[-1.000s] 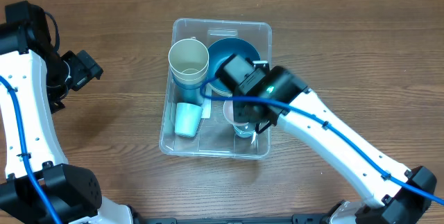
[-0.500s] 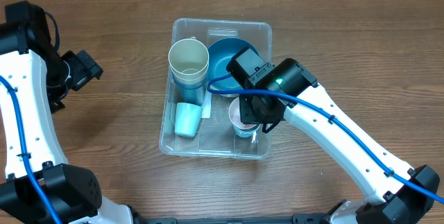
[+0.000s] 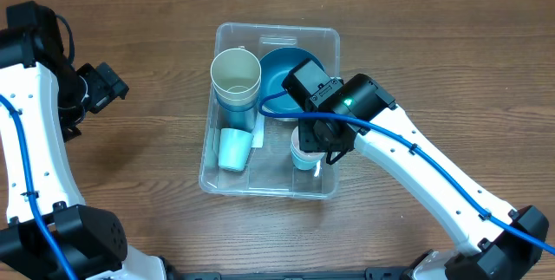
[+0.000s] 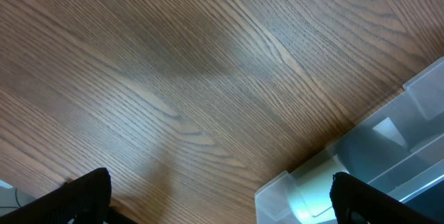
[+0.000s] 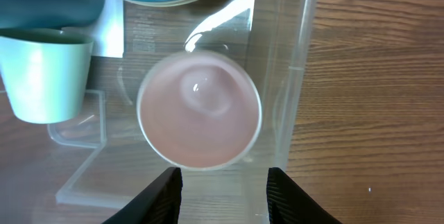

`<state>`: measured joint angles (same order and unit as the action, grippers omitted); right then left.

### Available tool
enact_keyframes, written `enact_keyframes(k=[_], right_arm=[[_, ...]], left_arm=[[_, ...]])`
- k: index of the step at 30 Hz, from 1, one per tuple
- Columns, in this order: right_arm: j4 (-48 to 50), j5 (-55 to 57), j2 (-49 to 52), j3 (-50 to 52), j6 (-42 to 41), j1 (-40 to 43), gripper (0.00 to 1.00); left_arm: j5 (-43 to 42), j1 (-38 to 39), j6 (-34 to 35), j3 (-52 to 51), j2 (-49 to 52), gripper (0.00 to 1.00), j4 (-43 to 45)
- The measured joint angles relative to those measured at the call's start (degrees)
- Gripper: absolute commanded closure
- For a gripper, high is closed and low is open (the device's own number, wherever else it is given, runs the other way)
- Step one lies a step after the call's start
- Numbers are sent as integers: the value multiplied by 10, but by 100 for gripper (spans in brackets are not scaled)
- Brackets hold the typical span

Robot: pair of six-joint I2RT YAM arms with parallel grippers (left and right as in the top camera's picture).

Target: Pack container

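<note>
Both arms are long white shells joined by chunky black joint housings. A thin blue cable (image 3: pixel 408 154) runs along the right arm (image 3: pixel 434 195), with small dark dots beside it, and another runs down the left arm (image 3: pixel 24 133). A green light (image 3: pixel 348 102) glows on the right arm's black wrist block. The left pincer (image 4: pixel 225 200) has black fingers (image 4: pixel 87 196). The right pincer (image 5: pixel 223 191) has black ones (image 5: pixel 168 195) too.

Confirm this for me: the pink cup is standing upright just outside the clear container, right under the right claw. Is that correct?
Not quite. The pink cup does stand upright under the right claw, but it is inside the container, not outside it. The right wrist view shows the clear wall and floor around the cup.
</note>
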<state>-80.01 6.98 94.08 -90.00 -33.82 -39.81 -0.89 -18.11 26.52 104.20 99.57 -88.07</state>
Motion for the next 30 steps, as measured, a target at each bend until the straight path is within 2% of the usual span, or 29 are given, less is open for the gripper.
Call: enact_keyframes(k=[4, 8, 11, 15, 20, 23, 24, 25, 30], right_arm=[[15, -17, -6, 1, 17, -14, 59], [41, -37, -16, 1, 49, -73, 53], [67, -35, -16, 1, 66, -134, 52], [100, -33, -16, 2, 98, -155, 51], [163, -39, -17, 39, 177, -167, 36], [217, -46, -18, 79, 232, -173, 34], [231, -47, -18, 92, 248, -173, 32], [243, -49, -18, 103, 267, -173, 24], [300, -64, -18, 139, 379, -173, 16]], left_arm=[[0, 0, 0, 0, 0, 0, 0], [0, 0, 0, 0, 0, 0, 0], [0, 0, 0, 0, 0, 0, 0], [0, 0, 0, 0, 0, 0, 0], [0, 0, 0, 0, 0, 0, 0], [0, 0, 0, 0, 0, 0, 0], [0, 0, 0, 0, 0, 0, 0], [0, 0, 0, 0, 0, 0, 0], [0, 0, 0, 0, 0, 0, 0]])
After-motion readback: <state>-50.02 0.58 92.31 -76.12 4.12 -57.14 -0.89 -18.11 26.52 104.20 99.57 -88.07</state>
